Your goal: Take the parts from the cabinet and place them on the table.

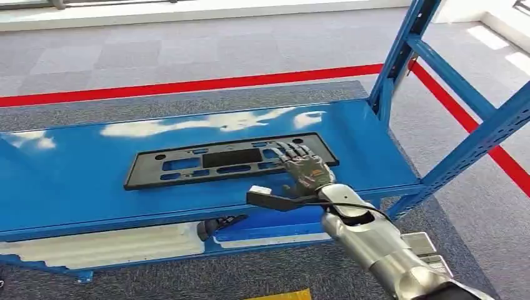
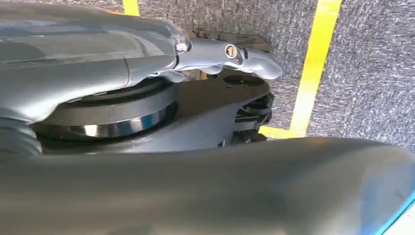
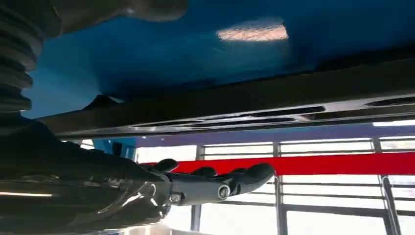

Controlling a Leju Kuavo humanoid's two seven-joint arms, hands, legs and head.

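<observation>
A flat black part [image 1: 212, 164] with several cut-outs lies lengthwise on the blue cabinet shelf [image 1: 75, 187]. My right hand [image 1: 304, 167] reaches over the part's right end, fingers stretched out flat and spread. In the right wrist view the fingers [image 3: 230, 180] hover with a gap between them and the part's long edge [image 3: 235, 110], holding nothing. My left hand [image 2: 230, 54] hangs over the carpet, its grey thumb extended; its other fingers are partly in view.
Blue perforated uprights [image 1: 400, 56] and a slanted brace [image 1: 481, 134] rise at the shelf's right end. Below, a lower shelf carries white foam [image 1: 106, 247] and another dark part [image 1: 219, 226]. A red line [image 1: 187, 84] crosses the grey carpet behind.
</observation>
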